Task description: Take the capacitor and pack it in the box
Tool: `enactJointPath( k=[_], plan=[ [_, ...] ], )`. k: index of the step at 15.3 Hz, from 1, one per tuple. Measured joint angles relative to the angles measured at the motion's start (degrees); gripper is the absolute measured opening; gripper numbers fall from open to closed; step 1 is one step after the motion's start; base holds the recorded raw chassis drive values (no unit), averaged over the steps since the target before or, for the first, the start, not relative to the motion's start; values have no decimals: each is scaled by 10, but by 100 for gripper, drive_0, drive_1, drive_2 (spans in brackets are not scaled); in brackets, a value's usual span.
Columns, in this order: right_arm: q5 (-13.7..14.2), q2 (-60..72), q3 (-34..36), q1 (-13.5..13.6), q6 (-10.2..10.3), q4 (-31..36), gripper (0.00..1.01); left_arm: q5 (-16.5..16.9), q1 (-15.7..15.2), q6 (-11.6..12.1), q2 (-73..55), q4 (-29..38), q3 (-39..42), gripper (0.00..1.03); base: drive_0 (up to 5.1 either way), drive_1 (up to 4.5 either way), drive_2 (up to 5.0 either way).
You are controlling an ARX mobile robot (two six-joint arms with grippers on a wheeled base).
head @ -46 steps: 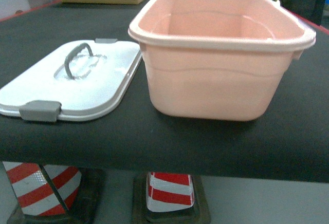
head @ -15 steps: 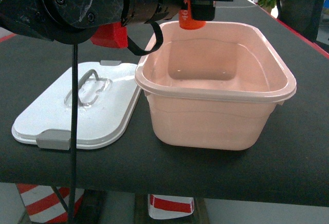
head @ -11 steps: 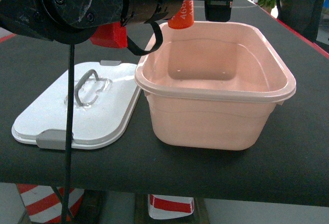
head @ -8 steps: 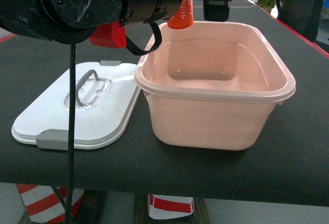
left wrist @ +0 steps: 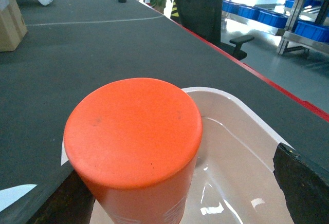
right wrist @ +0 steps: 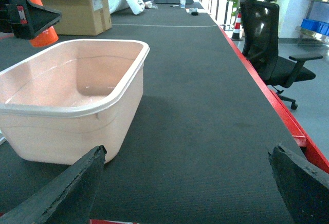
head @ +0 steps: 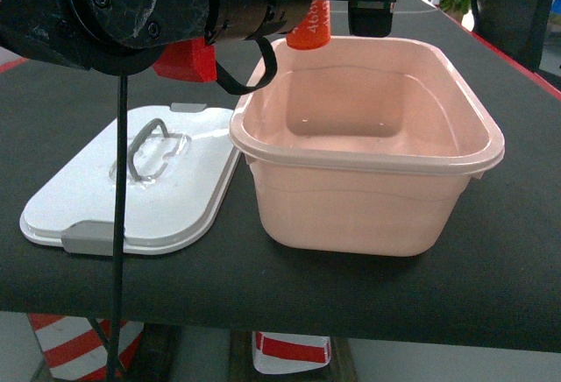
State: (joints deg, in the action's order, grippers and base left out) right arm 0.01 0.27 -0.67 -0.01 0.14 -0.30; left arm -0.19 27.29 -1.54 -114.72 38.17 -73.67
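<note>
We have the pink tub sitting open on the black table, its white lid lying flat just beside it on the left. Our left gripper is wide open around the orange capacitor, which hangs over the tub's far left rim rather than over its middle. A fall here, we judge, risks the cylinder clipping the rim and rolling away across the table; its smooth round body would not stop readily. Our right gripper stands with its jaws spread and nothing between them, well off to the tub's right.
</note>
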Motion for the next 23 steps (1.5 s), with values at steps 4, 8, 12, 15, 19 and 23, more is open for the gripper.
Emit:
enactJointPath(
  k=[4,8,12,15,19,23],
  plan=[
    [0,0,0,0,0,0,98,0,0,0,0,0,0,98,0,0,0],
    [0,0,0,0,0,0,98,0,0,0,0,0,0,98,0,0,0],
    [0,0,0,0,0,0,98,50,-3,5,0,14,1,98,0,0,0],
    [0,0,0,0,0,0,98,57,2,18,3,35,8,98,0,0,0],
    [0,0,0,0,0,0,98,51,14,96,6,38,17,98,0,0,0],
    [0,0,0,0,0,0,98,48,15,90,6,4,17,98,0,0,0]
  ],
)
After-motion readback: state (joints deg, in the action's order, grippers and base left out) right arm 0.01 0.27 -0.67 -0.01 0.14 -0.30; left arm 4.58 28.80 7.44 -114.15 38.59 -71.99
